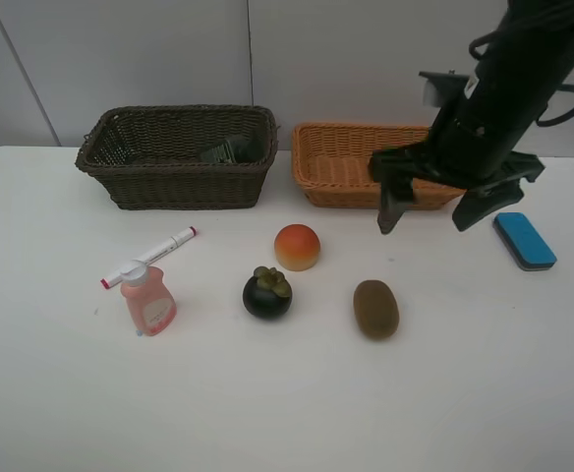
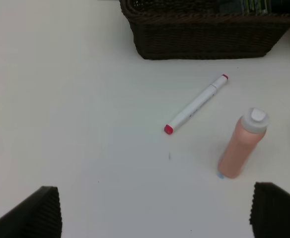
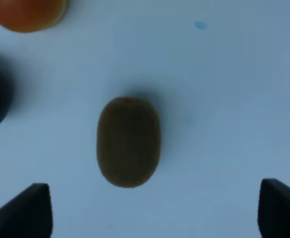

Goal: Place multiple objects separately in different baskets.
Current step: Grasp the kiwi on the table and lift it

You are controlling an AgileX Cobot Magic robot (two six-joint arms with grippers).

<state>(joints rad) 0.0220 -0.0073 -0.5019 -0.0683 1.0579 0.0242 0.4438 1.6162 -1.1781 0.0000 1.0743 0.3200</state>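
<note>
Brown kiwi (image 1: 375, 308) nearest | mangosteen (image 1: 267, 292) near at 9 o'clock, peach (image 1: 297, 246) 10 o'clock | right gripper (image 1: 425, 224) at 1 o'clock, jaws apart, empty | left gripper (image 2: 156, 208) jaws apart, empty

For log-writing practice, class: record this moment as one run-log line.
right jaws: open, empty, aimed at kiwi | left jaws: open, empty | on table: peach, mangosteen, marker, pink bottle, blue block
</note>
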